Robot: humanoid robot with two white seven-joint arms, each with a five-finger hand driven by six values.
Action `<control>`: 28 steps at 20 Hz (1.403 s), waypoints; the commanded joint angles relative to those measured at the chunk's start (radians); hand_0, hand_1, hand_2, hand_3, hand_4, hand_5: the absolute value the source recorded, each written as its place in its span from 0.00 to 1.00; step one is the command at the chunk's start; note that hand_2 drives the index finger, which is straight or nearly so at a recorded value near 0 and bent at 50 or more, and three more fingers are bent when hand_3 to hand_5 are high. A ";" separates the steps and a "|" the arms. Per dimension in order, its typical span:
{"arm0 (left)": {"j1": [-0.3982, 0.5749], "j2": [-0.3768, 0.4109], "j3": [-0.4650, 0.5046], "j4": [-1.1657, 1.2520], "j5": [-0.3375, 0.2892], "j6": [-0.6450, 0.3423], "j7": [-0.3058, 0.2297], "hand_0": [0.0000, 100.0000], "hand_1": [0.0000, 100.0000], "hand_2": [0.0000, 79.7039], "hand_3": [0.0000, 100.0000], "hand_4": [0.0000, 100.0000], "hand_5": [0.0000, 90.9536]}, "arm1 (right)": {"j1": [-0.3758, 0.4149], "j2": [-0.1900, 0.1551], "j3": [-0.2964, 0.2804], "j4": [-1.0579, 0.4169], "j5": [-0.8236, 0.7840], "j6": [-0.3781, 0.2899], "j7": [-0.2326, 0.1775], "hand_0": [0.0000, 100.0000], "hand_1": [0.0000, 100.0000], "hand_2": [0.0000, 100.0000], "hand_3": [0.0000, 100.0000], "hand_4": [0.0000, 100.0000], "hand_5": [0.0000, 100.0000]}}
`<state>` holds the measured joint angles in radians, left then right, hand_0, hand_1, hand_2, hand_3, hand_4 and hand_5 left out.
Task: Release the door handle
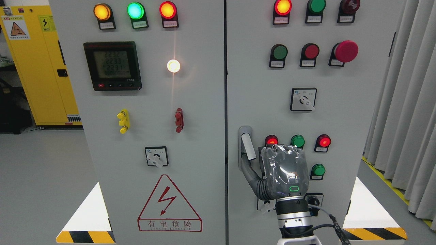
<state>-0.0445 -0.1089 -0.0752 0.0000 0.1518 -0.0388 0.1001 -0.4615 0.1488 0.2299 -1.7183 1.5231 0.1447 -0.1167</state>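
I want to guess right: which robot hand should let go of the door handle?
The right hand. Its thumb is touching the door handle on the right cabinet door. No left hand shows.

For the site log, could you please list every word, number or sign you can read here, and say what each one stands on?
"有电危险": under the red lightning triangle on the left door.
"2232", "2233", "2231", roughly; digits faint: on the meter display.
Lightning symbol and warning triangle: stickers on the yellow cabinet; their text is unreadable.
Line of Latin letters below "有电危险": too small.
Labels under the lamps and buttons, and the selector switch markings: too small.
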 commanded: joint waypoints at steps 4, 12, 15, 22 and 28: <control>0.000 0.000 0.000 -0.012 0.000 0.000 0.000 0.12 0.56 0.00 0.00 0.00 0.00 | 0.006 0.000 -0.003 -0.006 0.000 0.013 0.000 0.52 0.35 0.97 1.00 1.00 0.96; 0.000 0.000 0.000 -0.012 0.000 0.000 0.000 0.12 0.56 0.00 0.00 0.00 0.00 | 0.004 0.000 -0.003 -0.006 -0.001 0.018 0.000 0.50 0.35 0.97 1.00 1.00 0.96; 0.000 0.000 0.000 -0.012 0.000 0.000 0.000 0.12 0.56 0.00 0.00 0.00 0.00 | 0.003 0.000 -0.003 -0.006 -0.001 0.018 -0.001 0.50 0.35 0.97 1.00 1.00 0.96; 0.000 0.000 0.000 -0.012 0.000 0.000 0.000 0.12 0.56 0.00 0.00 0.00 0.00 | 0.003 0.000 -0.007 -0.007 -0.003 0.018 -0.001 0.46 0.36 0.97 1.00 1.00 0.96; 0.000 0.000 0.000 -0.012 0.000 0.000 0.000 0.12 0.56 0.00 0.00 0.00 0.00 | 0.003 0.000 -0.012 -0.007 -0.003 0.018 -0.003 0.45 0.36 0.97 1.00 1.00 0.96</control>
<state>-0.0445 -0.1089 -0.0752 0.0000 0.1517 -0.0387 0.1001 -0.4582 0.1489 0.2234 -1.7248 1.5207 0.1641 -0.1184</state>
